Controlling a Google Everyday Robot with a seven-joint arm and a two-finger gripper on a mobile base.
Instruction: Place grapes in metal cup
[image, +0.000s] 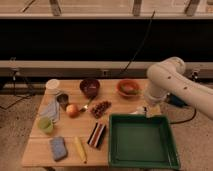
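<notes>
Desk (35, 150): pale wood, rectangular, flat top.

Grapes (101, 108): lumpy, dark reddish-purple cluster lying on the desk near its centre, in front of a round dark maroon bowl (90, 87) and to the right of a smooth red-yellow apple (72, 110). Apart from the arm.

Metal cup (62, 99): small, grey, shiny, dark inside, upright at left rear. It stands just in front of a white round cup (52, 85) and beside a crumpled grey cloth (51, 109). The apple lies between it and the grapes.

Gripper (141, 111): at the lower end of a thick, white, smooth-cased arm (172, 85), well above the desk's right side, just behind the far rim of a green rectangular tray (142, 162) and near an orange bowl (128, 88). Its fingers stand spread.

Front of desk: light green cup (45, 125), blue sponge (58, 148), yellow banana (80, 149), dark flat packet (97, 135).
</notes>
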